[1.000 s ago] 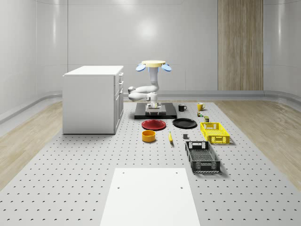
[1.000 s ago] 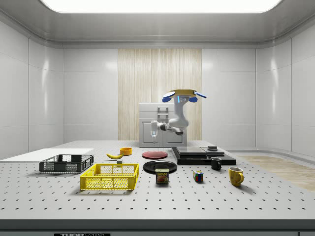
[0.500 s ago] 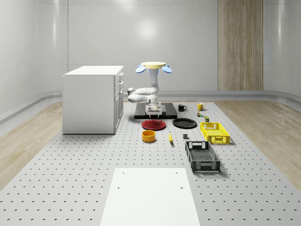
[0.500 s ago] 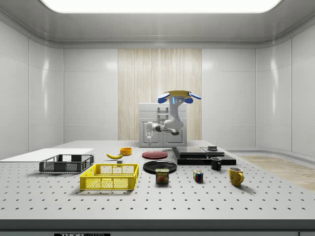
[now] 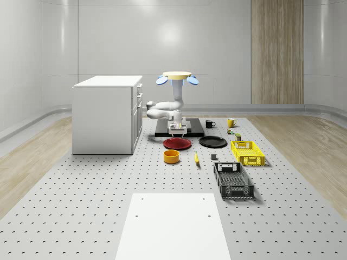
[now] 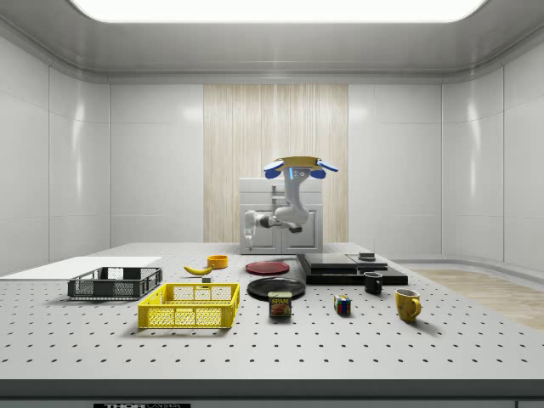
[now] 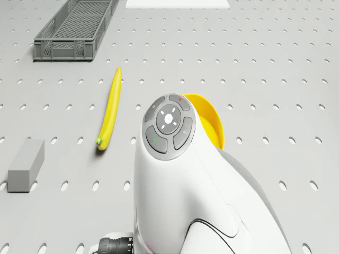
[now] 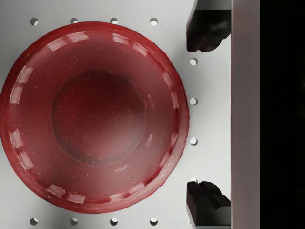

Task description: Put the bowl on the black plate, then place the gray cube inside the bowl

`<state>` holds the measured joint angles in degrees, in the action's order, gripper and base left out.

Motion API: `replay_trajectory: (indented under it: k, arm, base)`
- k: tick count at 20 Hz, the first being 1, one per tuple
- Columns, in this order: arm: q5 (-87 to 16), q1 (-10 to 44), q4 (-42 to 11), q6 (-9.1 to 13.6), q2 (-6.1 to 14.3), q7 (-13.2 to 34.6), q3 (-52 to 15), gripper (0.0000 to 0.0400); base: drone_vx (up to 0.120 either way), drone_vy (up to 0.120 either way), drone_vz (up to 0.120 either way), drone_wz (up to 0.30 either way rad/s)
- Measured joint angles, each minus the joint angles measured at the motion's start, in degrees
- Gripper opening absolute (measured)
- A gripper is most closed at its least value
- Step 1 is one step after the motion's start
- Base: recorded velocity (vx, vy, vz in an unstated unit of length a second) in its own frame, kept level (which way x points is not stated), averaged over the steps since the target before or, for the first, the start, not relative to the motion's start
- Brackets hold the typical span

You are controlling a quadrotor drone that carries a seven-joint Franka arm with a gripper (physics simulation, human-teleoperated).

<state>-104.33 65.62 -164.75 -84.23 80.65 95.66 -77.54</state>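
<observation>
The yellow bowl [image 5: 171, 156] sits on the table in front of the red plate [image 5: 177, 143]; the drone view has the bowl [image 7: 209, 119] partly behind my arm [image 7: 175, 159]. The black plate [image 5: 212, 142] lies to the whole-scene view's right of the red plate. The gray cube [image 5: 213, 157] [image 7: 25, 165] rests on the table beside the banana [image 7: 110, 108]. The drone [image 5: 177, 77] hovers above the front edge of the black pad [image 5: 195, 132]. My gripper [image 5: 177, 129] [image 8: 207, 117] hangs open and empty above the front edge of the red plate [image 8: 93, 117].
A white cabinet [image 5: 107, 114] stands at the whole-scene view's left. A yellow crate [image 5: 248, 152] and a gray crate [image 5: 233, 180] sit at its right, with mugs [image 5: 210, 124], a can and a small cube behind them. A white sheet [image 5: 173, 225] lies in front.
The drone and arm have drifted from over the black pad toward the red plate, leftward in the side view. The gripper now hangs at the plate's front edge. No object has moved.
</observation>
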Motion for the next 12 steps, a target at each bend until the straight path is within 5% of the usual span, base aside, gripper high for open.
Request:
replay_trajectory:
  k: [12]
  arm:
    - [0.71, 0.39, 0.08, -1.56, 1.67, 0.34, -0.30, 0.0400]
  base:
    - [0.120, 0.000, 0.000, 0.000]
